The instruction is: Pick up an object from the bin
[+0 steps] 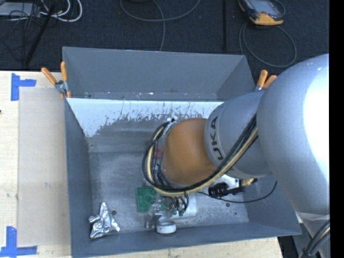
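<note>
- The arm (279,133) reaches in from the right and bends down over the middle of the bin. Its bulk hides much of the floor on that side.
- The grey bin (107,149) has bare, scuffed metal across its left half. The few loose things all lie along the near wall.
- The orange cover (183,149) on the wrist, ringed by black and yellow cables, sits right above the working end and blocks the line of sight to it.
- The gripper (167,211) is down at floor level near the front wall. I cannot tell whether it is open or closed, nor whether anything is in it.
- A crumpled silver foil scrap (103,222) lies in the near-left corner, well apart from the gripper — not a likely target from here.
- A small green flat piece (143,198) lies just beside the gripper on its left.
- A small white round piece (165,228) lies just below the gripper, close to the front wall. This and the green piece are the nearest candidates for the pick.
- Risks, as I judge them: the green piece lies flat, so a closing grip may slide over it. The white piece may be nudged against the wall and roll clear — or get pinched only at its edge and drop on the lift. The hanging cables could also drag a neighbour along.
</note>
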Robot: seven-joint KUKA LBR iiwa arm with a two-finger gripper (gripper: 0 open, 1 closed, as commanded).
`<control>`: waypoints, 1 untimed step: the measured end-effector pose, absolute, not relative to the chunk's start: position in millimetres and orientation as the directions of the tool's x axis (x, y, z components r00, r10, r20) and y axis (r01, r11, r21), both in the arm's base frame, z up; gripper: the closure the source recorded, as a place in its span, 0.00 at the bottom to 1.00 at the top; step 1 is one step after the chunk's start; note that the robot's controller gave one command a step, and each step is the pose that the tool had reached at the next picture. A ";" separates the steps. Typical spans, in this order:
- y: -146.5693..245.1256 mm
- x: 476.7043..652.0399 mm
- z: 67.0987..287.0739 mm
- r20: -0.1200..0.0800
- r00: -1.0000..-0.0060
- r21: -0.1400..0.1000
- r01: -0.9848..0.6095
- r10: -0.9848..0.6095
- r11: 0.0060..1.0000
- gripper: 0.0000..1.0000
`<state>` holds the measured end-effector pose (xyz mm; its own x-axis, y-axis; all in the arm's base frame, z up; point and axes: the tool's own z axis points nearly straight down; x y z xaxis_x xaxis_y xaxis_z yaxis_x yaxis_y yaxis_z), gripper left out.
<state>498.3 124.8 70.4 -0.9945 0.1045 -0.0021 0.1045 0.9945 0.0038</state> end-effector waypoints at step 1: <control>126.2 499.4 72.3 -0.002 -0.995 0.004 0.103 0.103 0.995 1.00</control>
<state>499.4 126.2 72.3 -0.9947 0.1030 -0.0024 0.1030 0.9947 0.0037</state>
